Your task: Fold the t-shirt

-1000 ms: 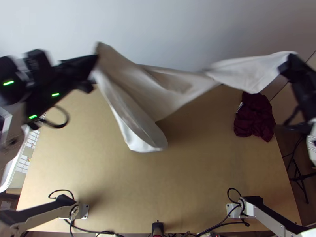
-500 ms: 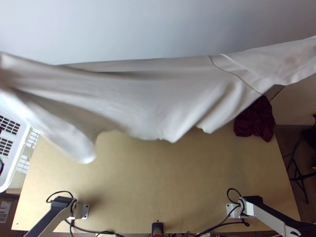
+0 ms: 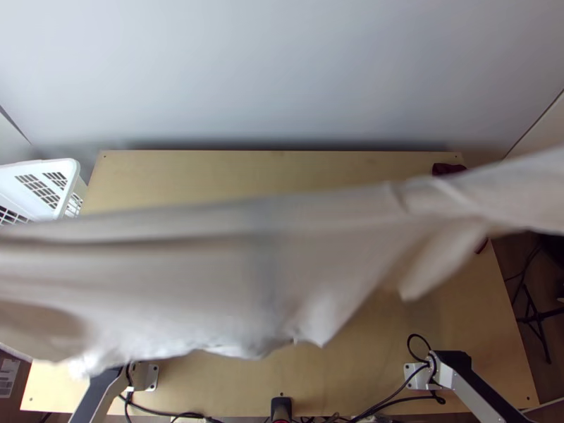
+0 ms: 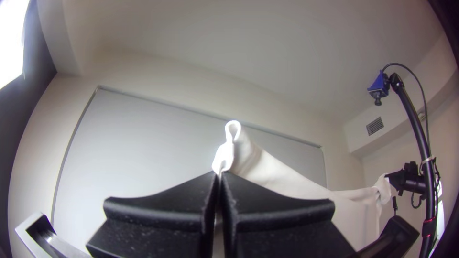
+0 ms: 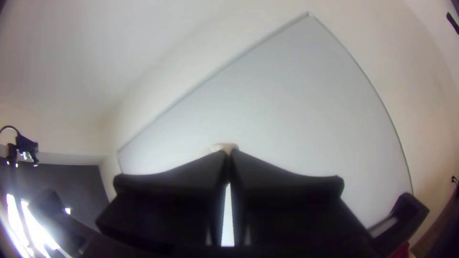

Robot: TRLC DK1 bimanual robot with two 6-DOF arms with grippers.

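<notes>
The white t-shirt (image 3: 211, 275) hangs stretched in the air across the whole width of the top view, blurred, with loose folds along its lower edge. In the left wrist view my left gripper (image 4: 220, 176) is shut on a bunched bit of the t-shirt (image 4: 277, 177), which runs off toward the other arm's gripper holding its far end. In the right wrist view my right gripper (image 5: 228, 154) is shut on a small pinch of the t-shirt (image 5: 224, 147) at its fingertips.
Below the shirt lies the wooden table (image 3: 282, 173). A white plastic basket (image 3: 53, 185) stands at its left side. Dark red cloth (image 3: 448, 169) lies at the right side, partly covered by the shirt. Both arms' bases and cables are at the near edge.
The t-shirt has been pulled wide between the two arms, then has come down the top view toward the near edge. Both grippers have moved apart, out past the top view's sides.
</notes>
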